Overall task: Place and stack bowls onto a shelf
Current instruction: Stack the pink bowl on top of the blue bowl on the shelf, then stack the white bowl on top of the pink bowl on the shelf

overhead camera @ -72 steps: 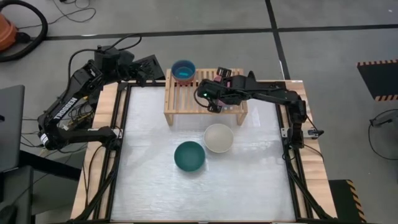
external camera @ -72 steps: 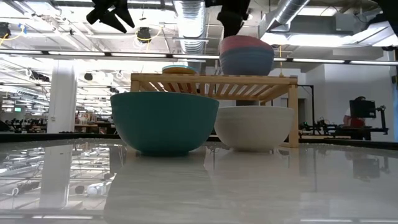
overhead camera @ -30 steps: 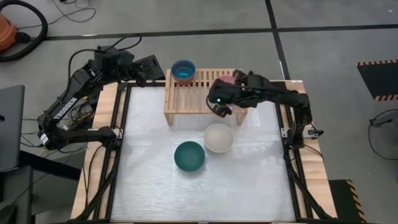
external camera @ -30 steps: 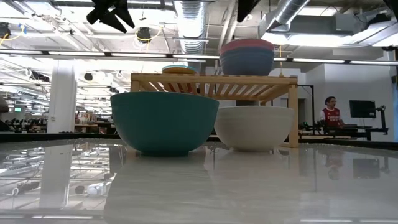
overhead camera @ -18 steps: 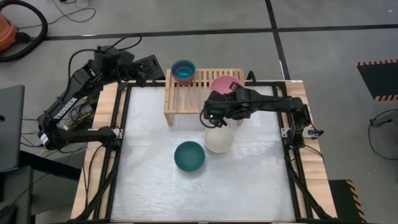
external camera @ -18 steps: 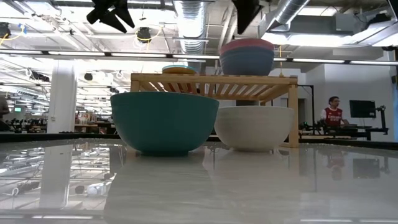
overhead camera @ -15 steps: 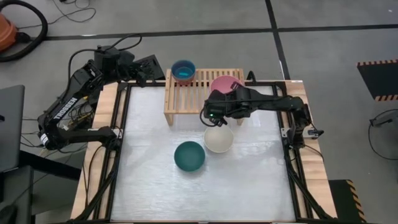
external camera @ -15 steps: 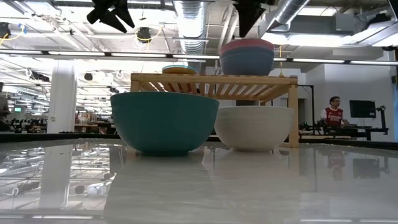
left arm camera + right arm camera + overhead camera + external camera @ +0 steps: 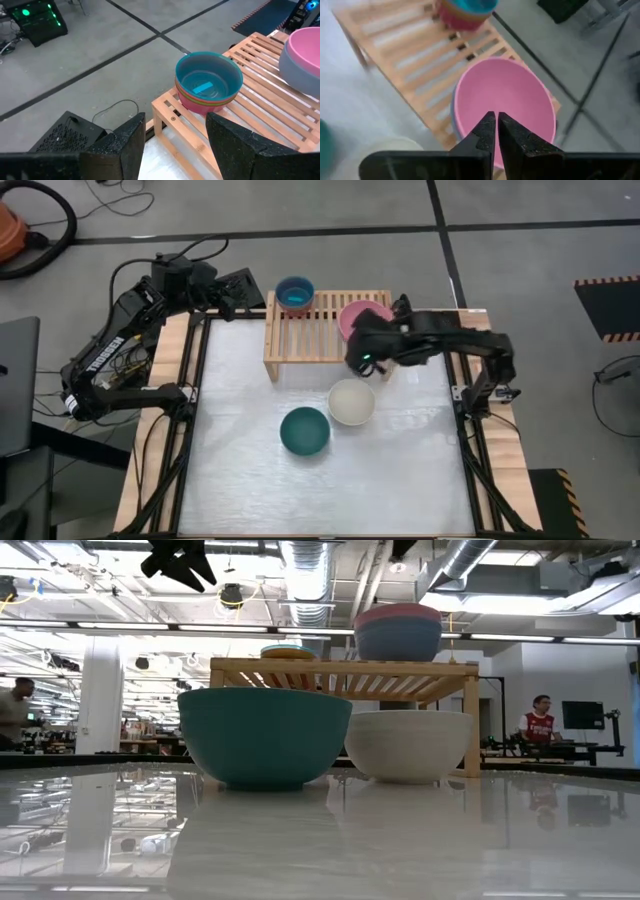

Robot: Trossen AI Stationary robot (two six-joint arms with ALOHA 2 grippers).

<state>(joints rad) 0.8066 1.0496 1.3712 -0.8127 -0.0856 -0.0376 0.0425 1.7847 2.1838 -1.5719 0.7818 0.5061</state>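
The light-wood shelf (image 9: 310, 330) stands at the table's far edge. A stack of small bowls with a cyan one on top (image 9: 295, 292) sits on its far left end. A light pink bowl (image 9: 356, 313) sits nested in a slate blue bowl (image 9: 397, 640) on its right end. A cream white bowl (image 9: 351, 401) and a dark teal bowl (image 9: 304, 431) stand upright on the table in front of the shelf. My right gripper (image 9: 362, 352) is shut and empty, high above the shelf's near right corner. My left gripper (image 9: 245, 288) is open and empty, off the shelf's far left end.
The shelf's middle slats (image 9: 270, 95) are bare between the two stacks. The white table top (image 9: 250, 470) stretches toward the near edge in front of the two loose bowls. People show far off in the room behind (image 9: 540, 720).
My right gripper, shut and empty, has drawn back from over the pink bowl toward the table's near edge, then gone right and up, almost out of the top of the low view. The pink bowl now shows mostly uncovered on the shelf. It has settled lower into the slate blue bowl; no other bowl has moved.
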